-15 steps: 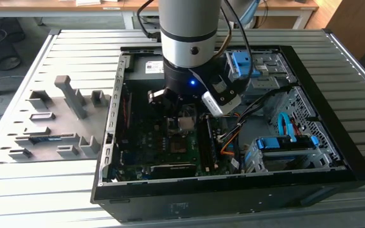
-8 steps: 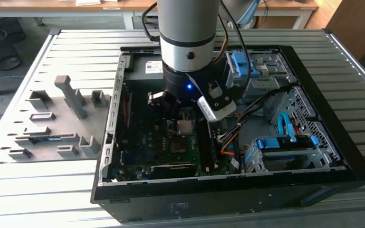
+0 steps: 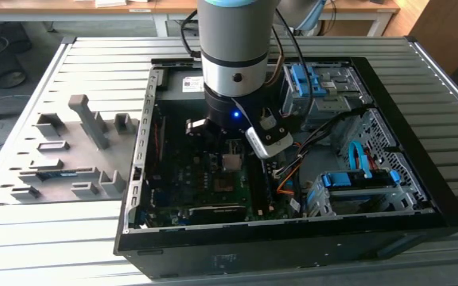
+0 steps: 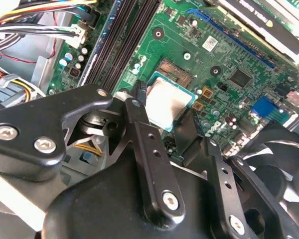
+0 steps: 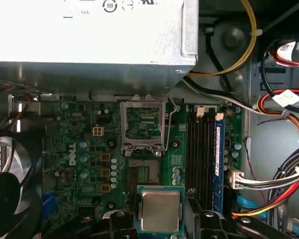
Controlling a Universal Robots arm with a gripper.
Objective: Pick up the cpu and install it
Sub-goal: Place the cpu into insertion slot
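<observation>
Fingers (image 4: 142, 129) closed onto the cpu (image 4: 169, 102), pinching it by two opposite edges, pale metal lid facing the cameras in both wrist views. Held flat over the green motherboard (image 5: 79, 149), not seated. In the first wrist view, just beside the open socket (image 5: 143, 172), whose bare contact field lies between the held chip and the opened retention frame (image 5: 142, 124). Next to the socket, a row of dark memory slots (image 5: 199, 149) with a blue strip along the far side. Beyond the frame, a silvery power supply (image 5: 89, 40) overhanging the board. Black fan (image 5: 5, 169) at one side, bundled red, yellow, black and white cables (image 5: 284, 184) at the other. In the exterior view, arm (image 3: 233, 47) coming down from the upper centre of the frame into the open black case (image 3: 420, 179), wrist low over the board at the centre of the picture, a small blue light glowing on it. Blue drive brackets (image 3: 356, 179) inside the case toward the exterior view's right. Case lying on a slatted metal surface (image 3: 54, 238). On the exterior view's left, just beside the case, a grey fixture tray (image 3: 78, 155) with upright grey blocks and a narrow blue-green stick (image 3: 58, 174) lying in it.
</observation>
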